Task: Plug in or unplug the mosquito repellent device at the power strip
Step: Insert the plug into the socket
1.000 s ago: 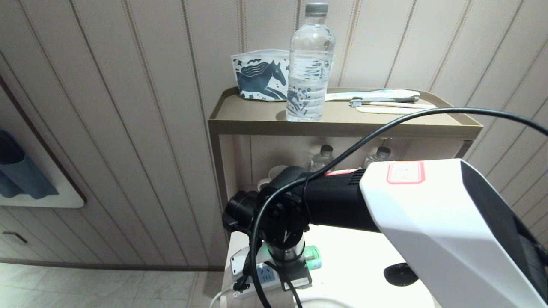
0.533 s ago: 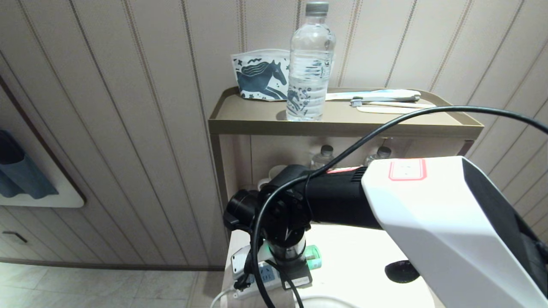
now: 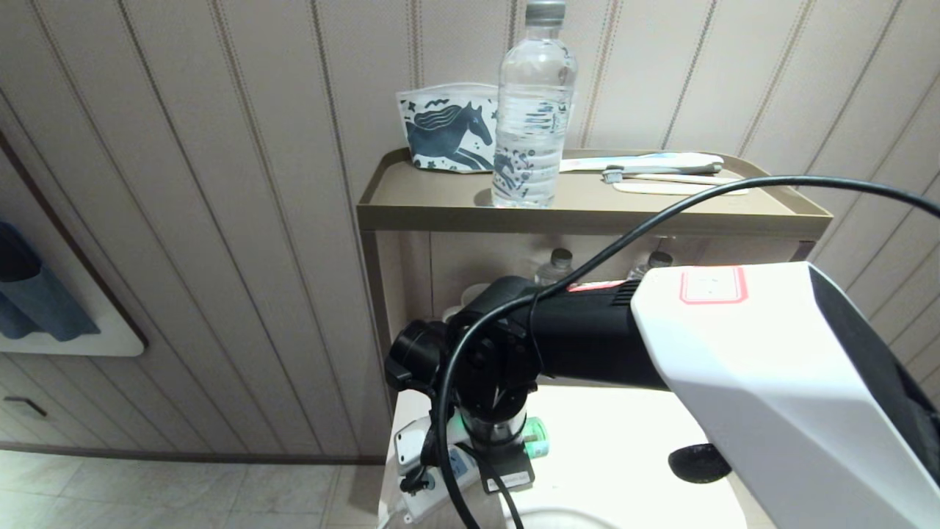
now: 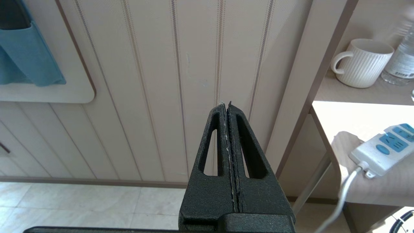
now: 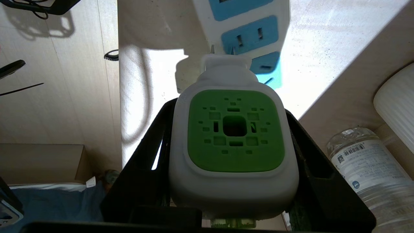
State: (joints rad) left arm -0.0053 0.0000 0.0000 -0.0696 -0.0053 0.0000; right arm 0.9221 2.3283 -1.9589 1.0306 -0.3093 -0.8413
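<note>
No readable writing. The right pincer (image 5: 233, 155) clamps the white, green-faced plastic mosquito repellent device (image 5: 233, 139), plug end apparently touching the white, blue-socketed power strip (image 5: 249, 29) at the bench's left edge. The left pincer (image 4: 228, 106) is closed, empty.

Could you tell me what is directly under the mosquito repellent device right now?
The power strip sits beneath the mosquito repellent device, held by the right gripper. Its prongs are visible.

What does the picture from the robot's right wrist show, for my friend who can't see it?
The right claw grips a white mosquito repellent device with a green top, its front end right at the blue sockets of the power strip. A clear water bottle lies nearby.
</note>
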